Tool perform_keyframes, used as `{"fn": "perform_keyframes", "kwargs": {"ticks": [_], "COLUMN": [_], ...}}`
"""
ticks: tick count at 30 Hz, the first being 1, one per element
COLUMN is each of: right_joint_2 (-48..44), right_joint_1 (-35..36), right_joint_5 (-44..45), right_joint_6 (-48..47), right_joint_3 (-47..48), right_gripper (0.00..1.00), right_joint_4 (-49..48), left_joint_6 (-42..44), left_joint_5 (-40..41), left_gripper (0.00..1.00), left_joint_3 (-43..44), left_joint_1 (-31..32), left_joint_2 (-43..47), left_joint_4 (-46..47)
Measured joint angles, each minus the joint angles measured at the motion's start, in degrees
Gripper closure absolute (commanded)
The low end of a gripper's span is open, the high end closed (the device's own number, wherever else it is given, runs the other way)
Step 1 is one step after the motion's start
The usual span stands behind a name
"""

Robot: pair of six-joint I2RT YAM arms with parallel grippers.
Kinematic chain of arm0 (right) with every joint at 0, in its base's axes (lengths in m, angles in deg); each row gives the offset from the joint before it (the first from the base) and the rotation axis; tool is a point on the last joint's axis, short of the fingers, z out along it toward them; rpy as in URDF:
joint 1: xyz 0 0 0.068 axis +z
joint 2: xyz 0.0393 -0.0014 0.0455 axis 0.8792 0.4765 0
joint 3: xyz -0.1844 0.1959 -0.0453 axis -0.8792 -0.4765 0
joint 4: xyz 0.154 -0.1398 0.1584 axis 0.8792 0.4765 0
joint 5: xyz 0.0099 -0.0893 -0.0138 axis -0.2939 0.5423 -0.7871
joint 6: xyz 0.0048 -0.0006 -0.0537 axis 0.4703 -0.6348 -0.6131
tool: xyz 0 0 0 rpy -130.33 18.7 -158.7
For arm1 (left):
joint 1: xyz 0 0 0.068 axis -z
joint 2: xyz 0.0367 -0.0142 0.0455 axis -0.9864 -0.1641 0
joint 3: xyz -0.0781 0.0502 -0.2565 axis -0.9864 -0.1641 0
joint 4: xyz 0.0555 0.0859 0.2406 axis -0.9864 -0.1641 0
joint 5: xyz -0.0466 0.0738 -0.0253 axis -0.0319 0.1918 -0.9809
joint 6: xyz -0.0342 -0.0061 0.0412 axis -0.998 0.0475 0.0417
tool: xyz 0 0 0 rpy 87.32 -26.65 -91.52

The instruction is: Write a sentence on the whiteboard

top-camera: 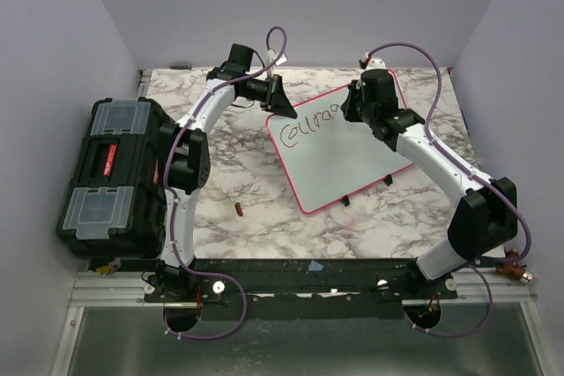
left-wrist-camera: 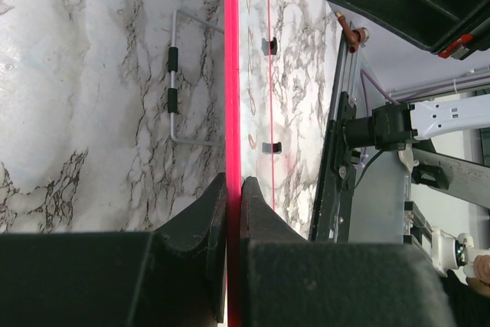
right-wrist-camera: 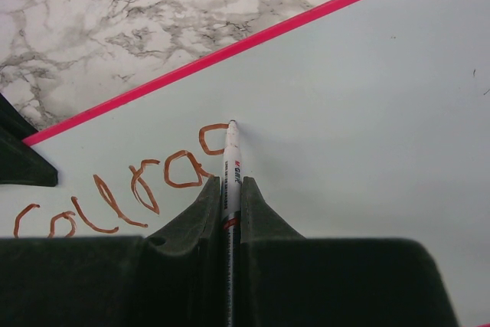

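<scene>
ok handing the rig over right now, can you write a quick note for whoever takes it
Left end effector: shut on the rim of the whiteboard, at its far-left edge.
Right end effector: shut on the marker, tip on the board at an unfinished letter.
The whiteboard lies at an angle in the middle of the table.
Done: the sentence reads about "coura", with the next letter partly drawn.
Left: finish that letter and write the rest of the sentence.

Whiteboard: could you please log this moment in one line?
left gripper: clamps whiteboard rim | right gripper: marker tip on whiteboard | sentence: unfinished
</scene>
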Motion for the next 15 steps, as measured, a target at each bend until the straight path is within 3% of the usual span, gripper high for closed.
{"fn": "perform_keyframes", "kwargs": {"ticks": [15], "right_joint_2": [-2.0], "right_joint_1": [0.0], "right_joint_5": [-0.5], "right_joint_6": [0.0], "right_joint_3": [-4.6], "right_gripper": [0.99], "right_joint_4": [-1.8], "left_joint_6": [-0.1], "left_joint_5": [0.4], "left_gripper": [1.00], "left_joint_3": [-0.1], "left_joint_1": [-0.1], "left_joint_2": [0.0], "left_joint_4": [0.0]}}
